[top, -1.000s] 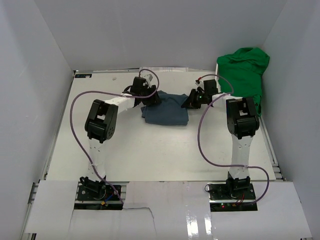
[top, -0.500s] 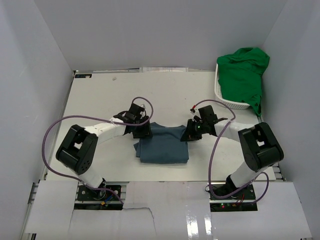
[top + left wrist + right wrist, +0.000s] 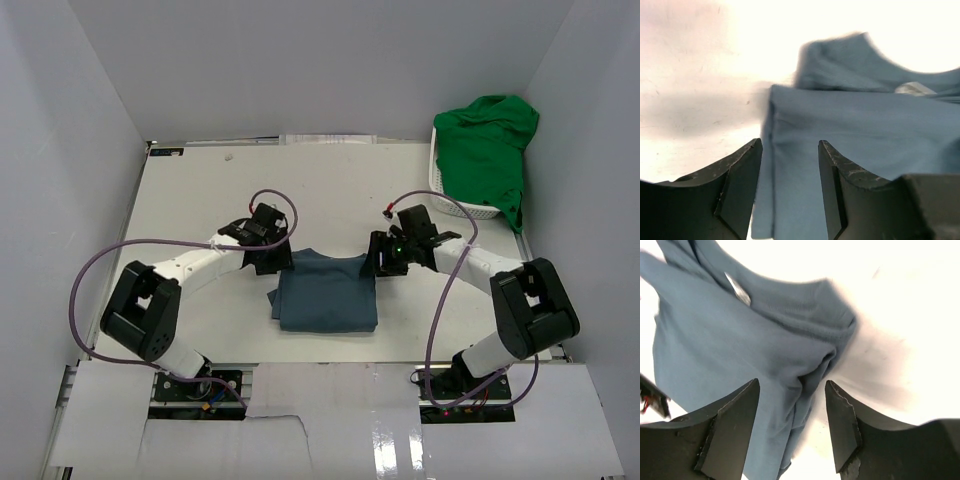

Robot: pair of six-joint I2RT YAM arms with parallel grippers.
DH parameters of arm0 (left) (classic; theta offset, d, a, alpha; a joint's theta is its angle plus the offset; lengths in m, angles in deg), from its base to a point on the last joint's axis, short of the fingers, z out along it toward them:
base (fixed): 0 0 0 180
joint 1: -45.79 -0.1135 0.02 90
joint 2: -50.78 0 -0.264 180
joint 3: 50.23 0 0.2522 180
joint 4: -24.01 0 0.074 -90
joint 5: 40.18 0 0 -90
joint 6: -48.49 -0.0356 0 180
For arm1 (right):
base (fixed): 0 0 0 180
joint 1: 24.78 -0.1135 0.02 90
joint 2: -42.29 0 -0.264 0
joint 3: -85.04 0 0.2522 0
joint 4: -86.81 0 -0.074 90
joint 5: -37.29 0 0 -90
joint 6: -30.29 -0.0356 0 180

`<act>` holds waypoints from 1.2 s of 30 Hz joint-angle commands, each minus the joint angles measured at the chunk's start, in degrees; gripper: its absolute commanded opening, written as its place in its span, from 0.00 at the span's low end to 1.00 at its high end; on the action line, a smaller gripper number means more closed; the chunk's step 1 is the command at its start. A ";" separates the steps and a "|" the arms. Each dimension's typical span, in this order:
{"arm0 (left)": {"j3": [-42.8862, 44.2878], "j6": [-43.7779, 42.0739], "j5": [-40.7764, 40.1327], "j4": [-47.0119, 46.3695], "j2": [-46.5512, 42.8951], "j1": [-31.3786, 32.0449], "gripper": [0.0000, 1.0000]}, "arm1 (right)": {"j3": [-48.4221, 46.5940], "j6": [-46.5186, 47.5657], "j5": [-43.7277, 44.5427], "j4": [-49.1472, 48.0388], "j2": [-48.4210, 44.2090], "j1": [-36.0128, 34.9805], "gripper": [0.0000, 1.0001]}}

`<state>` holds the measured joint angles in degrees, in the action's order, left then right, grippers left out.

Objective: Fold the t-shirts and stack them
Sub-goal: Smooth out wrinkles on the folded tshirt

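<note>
The slate-blue t-shirt (image 3: 325, 292) lies folded into a rough rectangle near the table's front, collar side toward the back. My left gripper (image 3: 272, 262) hovers over its back left corner. In the left wrist view that gripper (image 3: 790, 150) is open, with the shirt's edge (image 3: 865, 130) flat below it and not pinched. My right gripper (image 3: 378, 262) is at the back right corner. It (image 3: 792, 387) stands open over a bunched fold of the shirt (image 3: 730, 350), whose neck label (image 3: 737, 287) shows. The green t-shirt (image 3: 487, 150) is heaped in the basket.
The white lattice basket (image 3: 450, 205) sits at the back right against the wall. White walls close in the table (image 3: 200, 190) on three sides. Purple cables loop from both arms above the table.
Both arms have drawn the blue shirt from mid-table toward the front edge. The right gripper, shut on its corner earlier, has opened and let go. The left gripper has stayed open.
</note>
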<state>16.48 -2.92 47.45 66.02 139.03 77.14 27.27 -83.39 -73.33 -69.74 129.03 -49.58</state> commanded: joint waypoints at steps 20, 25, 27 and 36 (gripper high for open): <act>-19.82 0.71 37.18 -36.95 -15.31 7.04 0.00 | 1.47 -5.32 -21.21 -15.04 -3.54 -4.20 0.08; -20.43 1.84 40.07 -45.11 -12.23 8.64 0.00 | -1.78 -6.02 -24.10 -21.54 5.62 -5.00 0.08; -20.52 2.28 40.08 -46.79 -11.08 9.60 0.00 | -2.83 -6.98 -24.99 -24.53 10.01 -5.09 0.08; -26.14 3.16 38.67 -54.34 -4.94 11.01 0.00 | -4.86 -7.62 -24.83 -30.36 21.44 -5.97 0.08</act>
<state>-7.70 0.16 85.87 16.15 131.90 87.83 25.06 -92.49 -98.40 -96.99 148.42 -55.15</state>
